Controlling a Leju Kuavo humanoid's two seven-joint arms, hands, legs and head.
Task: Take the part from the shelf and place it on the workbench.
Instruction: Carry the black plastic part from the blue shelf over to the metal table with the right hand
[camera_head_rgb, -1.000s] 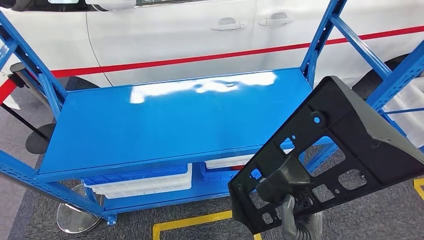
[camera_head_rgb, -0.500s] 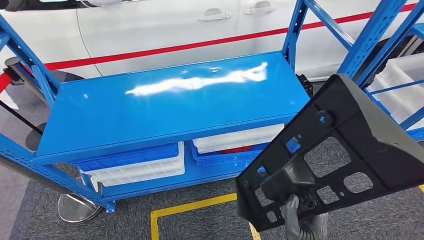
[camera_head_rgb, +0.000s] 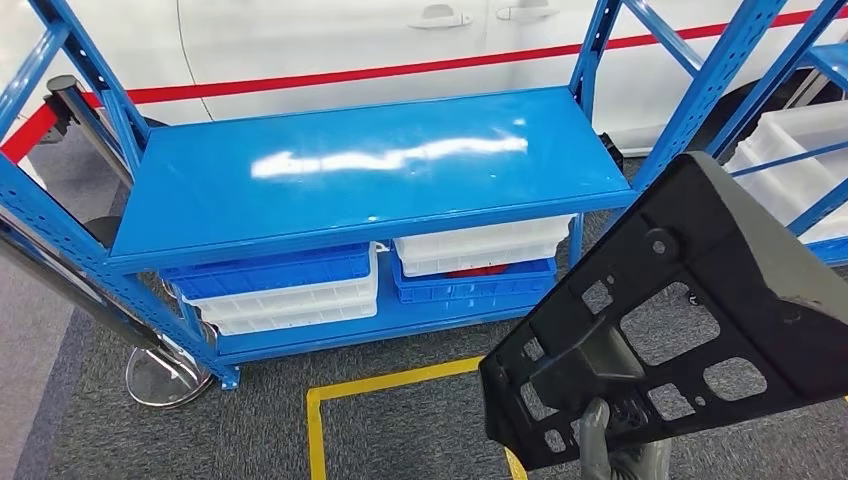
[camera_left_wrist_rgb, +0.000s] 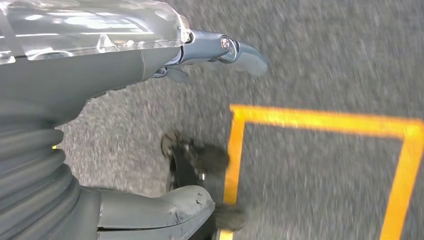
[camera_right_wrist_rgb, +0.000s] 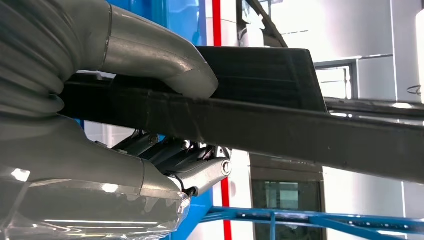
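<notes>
While it is held up in the air, the big black part (camera_head_rgb: 690, 310) tilts in front of the blue shelf (camera_head_rgb: 360, 170), low on the right side of the head view. It is flat, with many holes cut through it and a thick solid edge on its far right side. The right robot hand (camera_right_wrist_rgb: 150, 130) grips it near its lower end: in the right wrist view the thick grey thumb (camera_right_wrist_rgb: 165, 65) presses on one side of the flat black piece and the darker fingers (camera_right_wrist_rgb: 200, 170) curl against the other side. The left robot hand (camera_left_wrist_rgb: 150, 125) hangs over the grey carpet (camera_left_wrist_rgb: 325, 60) with nothing in it, its thumb and fingers apart. A yellow line (camera_head_rgb: 380, 385) marks a box on the carpet just below the part. The shelf's top board is shiny and blue. Under it sit blue and white bins (camera_head_rgb: 290, 290). Behind the shelf stands a white car (camera_head_rgb: 330, 40) with a red barrier belt stretched in front of its doors.
</notes>
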